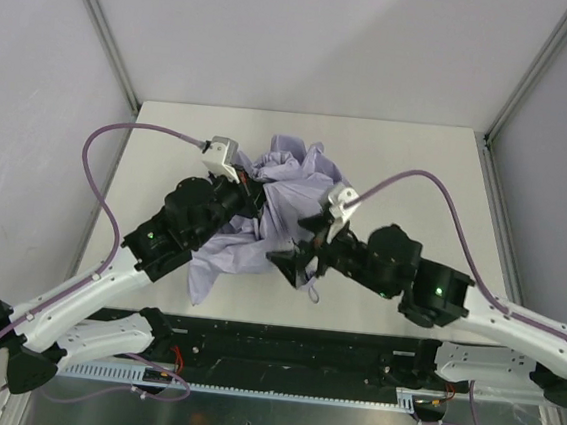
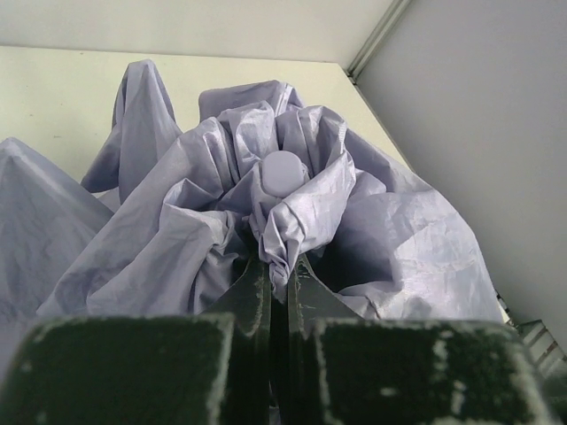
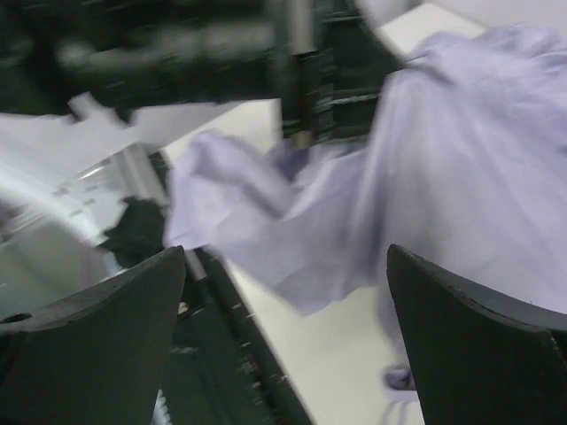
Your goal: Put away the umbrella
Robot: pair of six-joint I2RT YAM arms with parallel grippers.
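Observation:
The umbrella (image 1: pixel 287 201) is held up above the middle of the table as a crumpled heap of pale lavender fabric. My left gripper (image 1: pixel 255 196) is at its left side, shut on a fold of the canopy (image 2: pixel 280 243) just below the round pale cap (image 2: pixel 282 171). My right gripper (image 1: pixel 297 257) hovers at the heap's near right edge, jaws wide open and empty, with the fabric (image 3: pixel 443 168) ahead of it. A pale loop (image 1: pixel 313 293) hangs below it; a small pale piece (image 3: pixel 399 381) shows by the right finger (image 3: pixel 483 341). The shaft is hidden.
The white table (image 1: pixel 409 164) is walled by grey panels with metal posts (image 1: pixel 101 24) at the back corners. A black rail (image 1: pixel 280 348) runs along the near edge. Purple cables (image 1: pixel 102 170) arc over both sides. My left arm (image 3: pixel 168 44) shows blurred in the right wrist view.

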